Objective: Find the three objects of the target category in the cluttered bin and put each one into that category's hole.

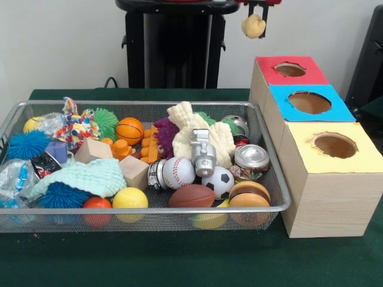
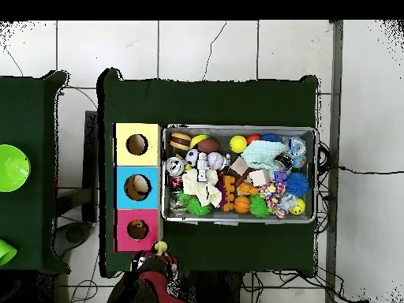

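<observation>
My gripper (image 1: 257,17) hangs at the top of the front view, behind and above the red-topped box (image 1: 290,70). It is shut on a small pale yellow squishy toy (image 1: 254,27). In the overhead view the gripper (image 2: 160,252) and the toy (image 2: 161,247) sit just below the red box (image 2: 137,230). The silver wire-mesh bin (image 1: 149,210) is full of toys and also shows in the overhead view (image 2: 316,177). I see no orange tiger-striped toy. Something tan lies inside the blue box's hole (image 2: 139,187).
Three wooden boxes stand in a row beside the bin, topped red, blue (image 1: 309,103) and yellow (image 1: 335,145), each with a round hole. The bin holds sports balls, spiky balls, wooden blocks, a can (image 1: 251,158) and a mint cloth (image 1: 90,176).
</observation>
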You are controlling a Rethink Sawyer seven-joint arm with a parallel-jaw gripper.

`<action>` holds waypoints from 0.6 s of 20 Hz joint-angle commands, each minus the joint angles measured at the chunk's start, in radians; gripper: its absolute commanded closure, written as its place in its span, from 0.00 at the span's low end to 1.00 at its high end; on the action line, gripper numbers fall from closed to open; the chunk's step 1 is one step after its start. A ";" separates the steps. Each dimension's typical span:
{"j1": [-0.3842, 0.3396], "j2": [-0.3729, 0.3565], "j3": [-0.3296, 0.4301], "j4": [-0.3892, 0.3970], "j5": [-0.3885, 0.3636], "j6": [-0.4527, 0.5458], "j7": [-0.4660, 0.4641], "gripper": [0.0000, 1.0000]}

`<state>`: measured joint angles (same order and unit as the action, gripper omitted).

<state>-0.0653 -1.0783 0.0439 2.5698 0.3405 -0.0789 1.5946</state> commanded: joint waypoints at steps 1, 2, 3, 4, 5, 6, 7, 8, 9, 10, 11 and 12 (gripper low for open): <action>-0.032 0.179 0.191 0.125 -0.010 -0.119 0.453 1.00; -0.029 0.207 0.202 0.121 -0.019 -0.152 0.482 1.00; -0.026 0.234 0.212 0.117 -0.027 -0.184 0.511 1.00; -0.008 0.240 0.218 0.114 -0.018 -0.189 0.538 1.00; 0.010 0.246 0.223 0.110 -0.009 -0.193 0.565 1.00; 0.036 0.256 0.225 0.102 0.004 -0.202 0.591 1.00; 0.063 0.267 0.227 0.094 0.017 -0.210 0.616 1.00; 0.082 0.278 0.226 0.082 0.025 -0.213 0.630 1.00; 0.104 0.294 0.223 0.071 0.029 -0.222 0.644 1.00; 0.124 0.310 0.217 0.059 0.031 -0.233 0.659 1.00; 0.140 0.324 0.210 0.048 0.031 -0.241 0.670 1.00; 0.157 0.337 0.203 0.037 0.031 -0.250 0.682 1.00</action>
<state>0.0441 -0.8471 0.1679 2.6658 0.3343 -0.2300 1.9601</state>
